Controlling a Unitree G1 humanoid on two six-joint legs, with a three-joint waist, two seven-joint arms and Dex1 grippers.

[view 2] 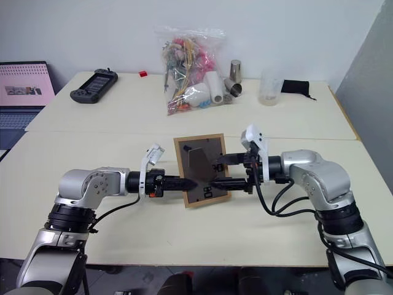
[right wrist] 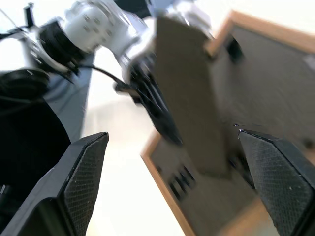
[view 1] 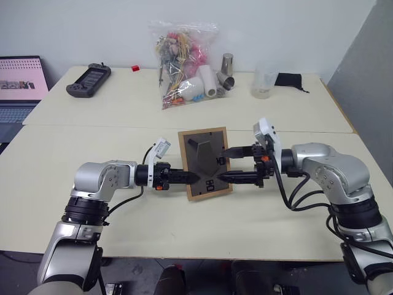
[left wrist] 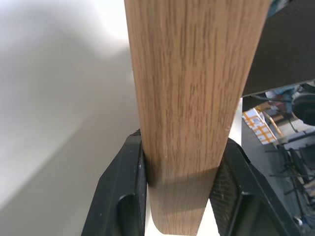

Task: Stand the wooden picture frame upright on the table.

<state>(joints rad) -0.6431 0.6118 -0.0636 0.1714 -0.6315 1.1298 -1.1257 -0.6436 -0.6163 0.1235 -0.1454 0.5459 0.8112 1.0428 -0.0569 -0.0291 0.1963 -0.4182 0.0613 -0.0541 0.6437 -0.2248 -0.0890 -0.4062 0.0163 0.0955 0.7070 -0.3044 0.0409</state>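
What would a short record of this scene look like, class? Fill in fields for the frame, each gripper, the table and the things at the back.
Frame: wooden picture frame, dark back with stand facing the head camera
Left gripper: left gripper shut on the frame's left wooden edge
Right gripper: right gripper open, fingers at the frame's back on its right side
Table: table, cream, seam across it
Back of table: bag of mixed items, handheld controller, laptop

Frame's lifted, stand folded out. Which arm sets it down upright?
Left, probably: the left pincer is shut on the wooden picture frame at its edge. The right pincer hangs open by the fold-out stand, holding nothing.
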